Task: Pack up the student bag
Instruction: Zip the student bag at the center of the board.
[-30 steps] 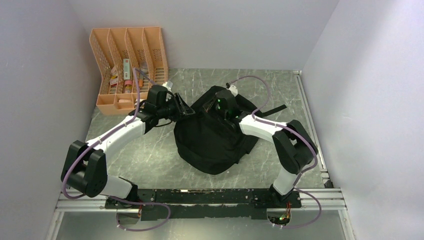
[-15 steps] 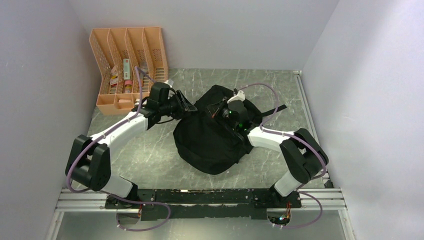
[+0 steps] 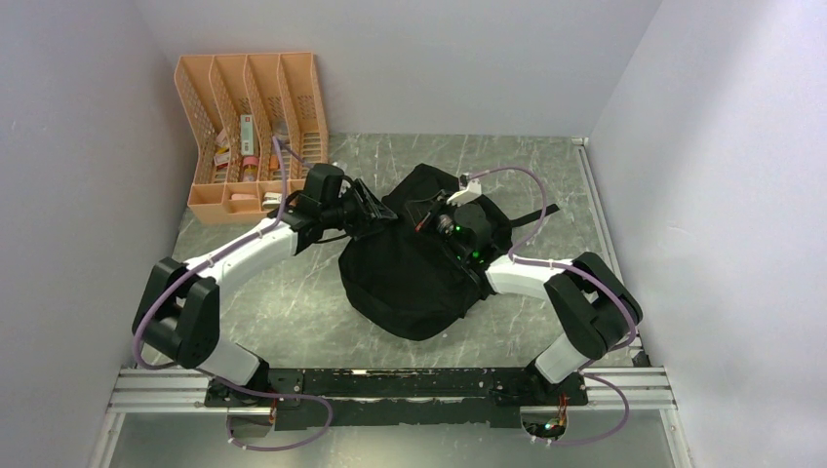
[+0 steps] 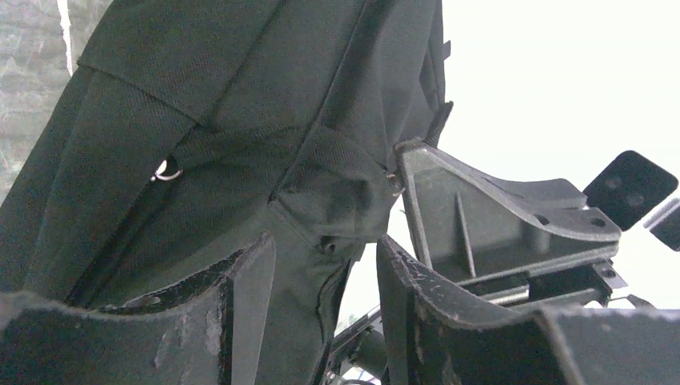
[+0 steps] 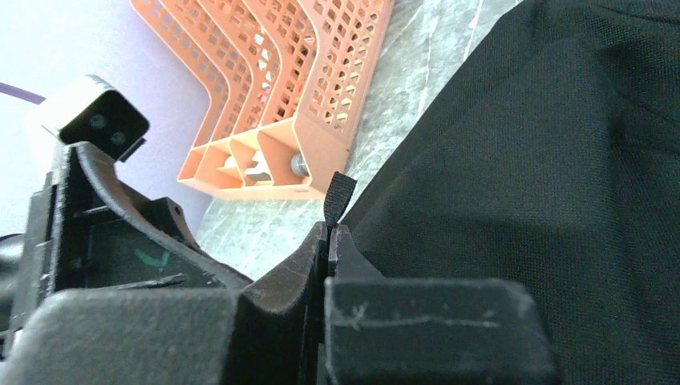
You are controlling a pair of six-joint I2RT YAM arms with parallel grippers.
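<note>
The student bag (image 3: 410, 278), black and rounded, lies slumped on the counter (image 3: 293, 292). It sits close to the orange mesh organiser (image 3: 293, 88), to the organiser's right and nearer the arm bases. Both arms reach to the end of the bag that lies closest to the organiser.

The left gripper (image 4: 325, 269) sits between the organiser and the bag, at the bag edge that faces the organiser. Its jaws are spread. A bunched fold of the bag's black fabric hangs in the gap, and pale background shows past one side of the fold. Whether the fold touches either jaw I cannot tell. A small metal ring (image 4: 167, 170) shows on the fabric beyond the jaws.

The right gripper (image 5: 327, 233) is farther from the organiser than the left one, over the upper part of the bag. Its jaws are pressed together, pinching a short black webbing tab (image 5: 338, 192) whose end pokes up above them. In the right wrist view the organiser stands just behind this tab, its low front turned toward the bag, with small items in its compartments.
</note>
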